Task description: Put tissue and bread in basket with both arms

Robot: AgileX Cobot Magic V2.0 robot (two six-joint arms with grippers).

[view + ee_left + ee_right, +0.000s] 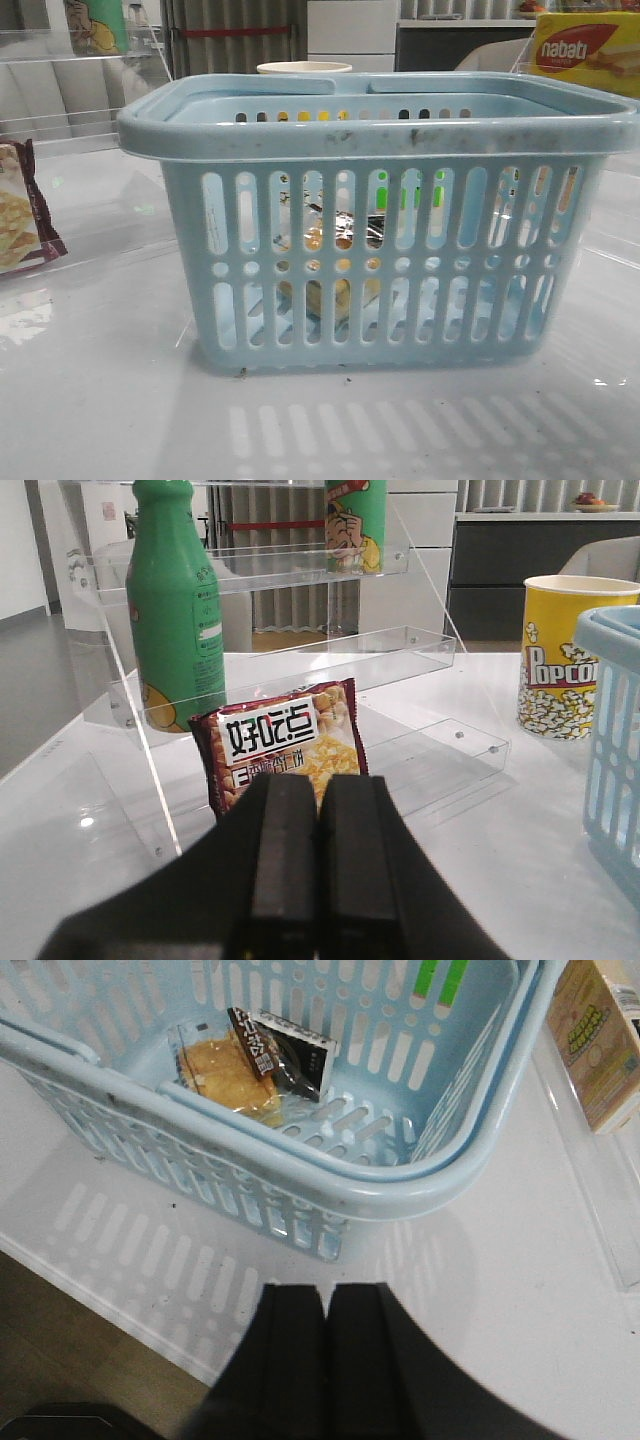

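The light-blue basket (370, 135) stands in the middle of the table. The bread (238, 1072), golden-brown in a clear bag with a dark label strip, lies on the basket floor and shows through the slots in the front view (342, 236). I see no tissue pack that I can name; green strips (440, 980) show at the basket's far wall, and I cannot tell what they are. My left gripper (320, 780) is shut and empty, left of the basket (615, 730). My right gripper (327, 1288) is shut and empty, above the table beside a basket corner (400, 1195). Neither gripper shows in the front view.
A maroon-edged cracker packet (285, 745) leans on a clear acrylic shelf (300, 670) that holds a green bottle (175, 610). A yellow popcorn cup (555, 655) stands behind the basket. A carton (595, 1040) sits by the basket's right side. The table's front edge (110, 1310) is near my right gripper.
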